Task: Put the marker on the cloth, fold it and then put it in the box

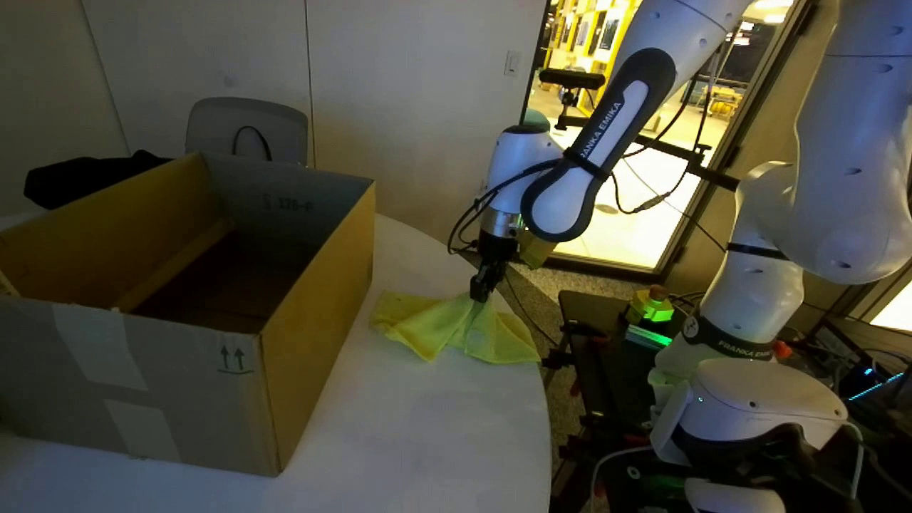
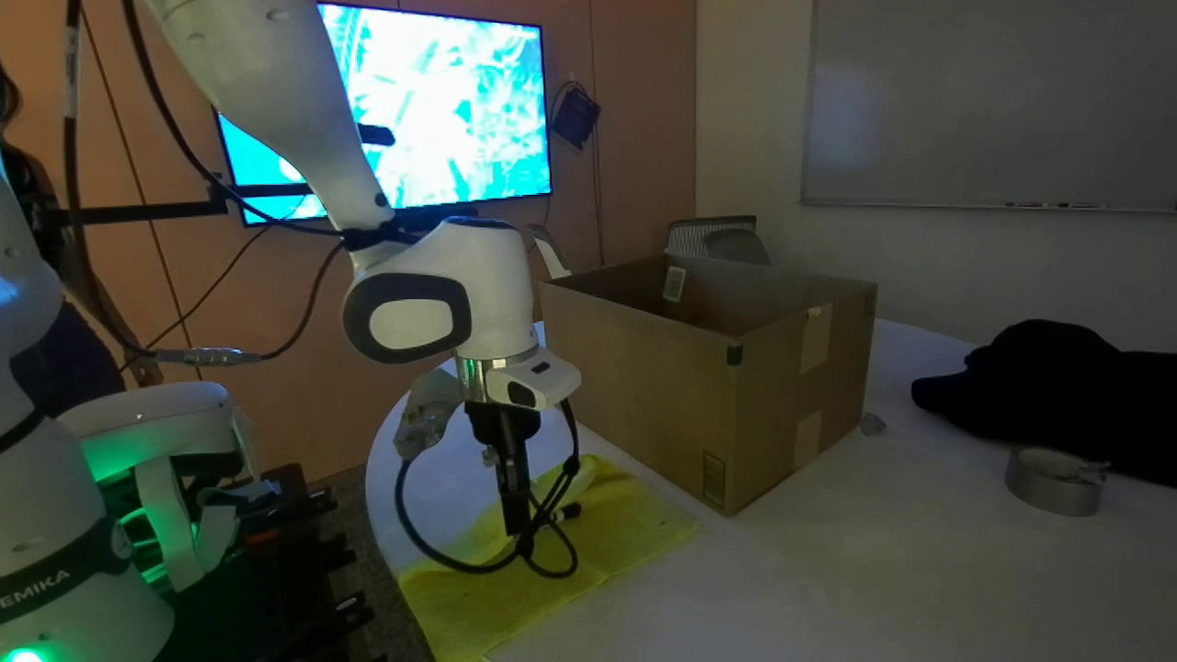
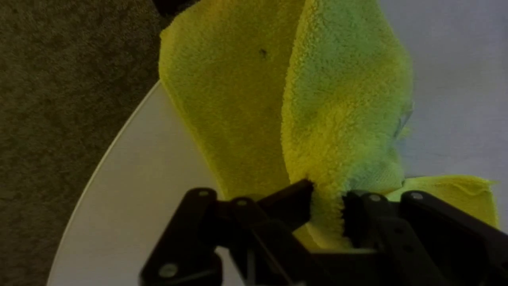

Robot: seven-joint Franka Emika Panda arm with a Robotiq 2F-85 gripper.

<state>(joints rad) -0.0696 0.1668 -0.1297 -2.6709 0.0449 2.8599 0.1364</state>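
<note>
- White table [image 1: 434,442] with a rounded edge fills the lower center of an exterior view; behind it, at upper left, stands a gray chair [image 1: 214,132].
- Lit television screen [image 2: 460,101] and whiteboard [image 2: 984,101] hang at upper left and upper right, respectively, in an exterior view.
- Cardboard box [image 1: 185,399], open at the top, sits on the table at the left of an exterior view, two upward arrows printed on its front.
- Franka Emika Panda arm [image 1: 559,203] bends down from the upper right, its Robotiq gripper [image 1: 480,293] pointing down near center frame.
- Fingers [image 3: 287,204] pinch a gathered fold of yellow cloth [image 3: 337,119] at the bottom of the wrist view.
- Peaked beneath the gripper, the cloth spreads across the tabletop near the box; toward the top of the wrist view it overhangs the table's edge, above carpet [image 3: 71,119].
- Black-tipped marker [image 2: 570,511], partly hidden by looped cables [image 2: 402,496], rests on the cloth just right of the gripper, lower center of an exterior view.
- Black fabric [image 2: 1057,395] lies bunched at the right edge of an exterior view, a roll of tape [image 2: 1053,483] just below it.
</note>
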